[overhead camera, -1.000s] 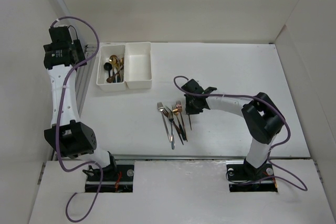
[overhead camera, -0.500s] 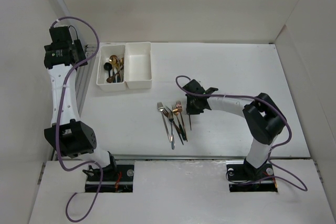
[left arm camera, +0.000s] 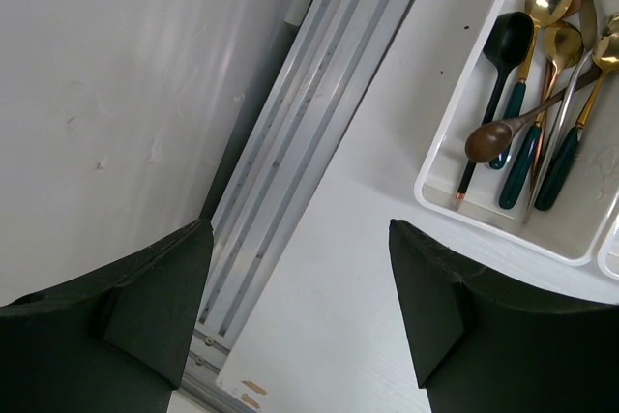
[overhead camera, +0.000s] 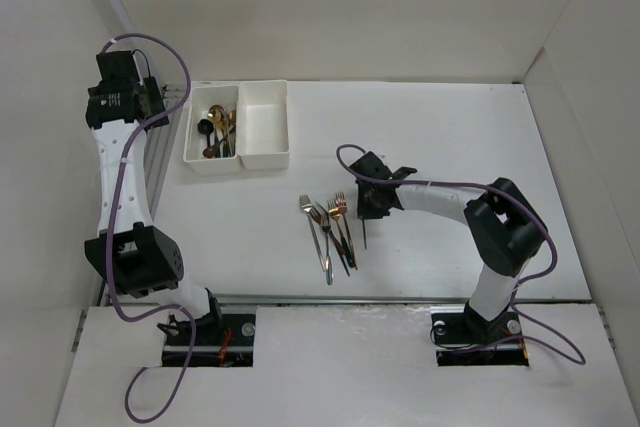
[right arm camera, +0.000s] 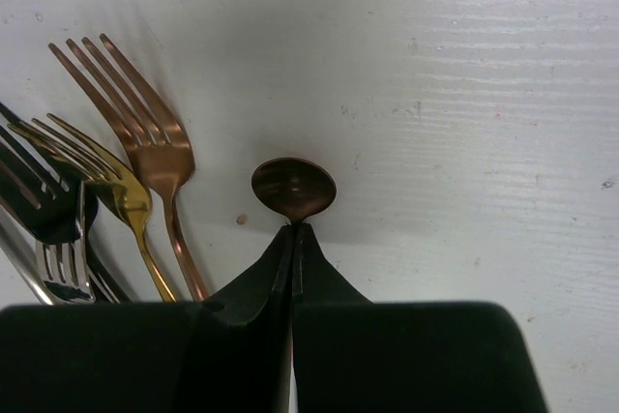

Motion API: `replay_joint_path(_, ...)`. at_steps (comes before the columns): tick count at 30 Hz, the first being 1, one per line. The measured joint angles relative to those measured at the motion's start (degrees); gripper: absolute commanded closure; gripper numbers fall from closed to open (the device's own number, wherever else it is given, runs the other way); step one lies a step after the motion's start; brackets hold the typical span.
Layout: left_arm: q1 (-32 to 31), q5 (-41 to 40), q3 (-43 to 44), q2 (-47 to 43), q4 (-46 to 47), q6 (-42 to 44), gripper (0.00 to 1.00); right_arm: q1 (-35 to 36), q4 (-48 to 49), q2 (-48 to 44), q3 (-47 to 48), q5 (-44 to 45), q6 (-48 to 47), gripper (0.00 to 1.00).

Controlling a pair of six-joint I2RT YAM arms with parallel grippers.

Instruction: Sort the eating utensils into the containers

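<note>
My right gripper (right arm camera: 293, 231) is shut on the neck of a copper spoon (right arm camera: 293, 191), whose bowl sticks out past the fingertips just over the table. In the top view this gripper (overhead camera: 364, 211) sits right of a pile of forks (overhead camera: 330, 232), with the spoon's handle (overhead camera: 365, 235) trailing toward the near edge. A copper fork (right arm camera: 145, 132) and a gold fork (right arm camera: 106, 181) lie left of the spoon. The left container (overhead camera: 190, 137) holds several spoons (left arm camera: 542, 94); the right container (overhead camera: 265, 122) is bare. My left gripper (left arm camera: 300, 229) hangs open with nothing between its fingers, left of the containers (left arm camera: 435, 176).
An aluminium rail (left arm camera: 290, 142) runs along the table's left edge beside the white side wall. White walls close in the table at the back and both sides. The right arm's purple cable (overhead camera: 345, 152) loops above its wrist.
The right gripper has stayed almost in place with the copper spoon. The left arm has hardly moved.
</note>
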Motion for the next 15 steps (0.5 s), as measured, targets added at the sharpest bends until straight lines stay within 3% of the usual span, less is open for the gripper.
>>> replay_joint_path(6, 0.0, 0.3, 0.0, 0.0, 0.0, 0.0, 0.3, -0.3, -3.3, -0.3, 1.4, 2.0, -0.1, 1.0)
replay_joint_path(15, 0.0, 0.4, 0.0, 0.0, 0.0, 0.0, 0.3, -2.4, -5.6, -2.4, 13.5, 3.7, -1.2, 1.0)
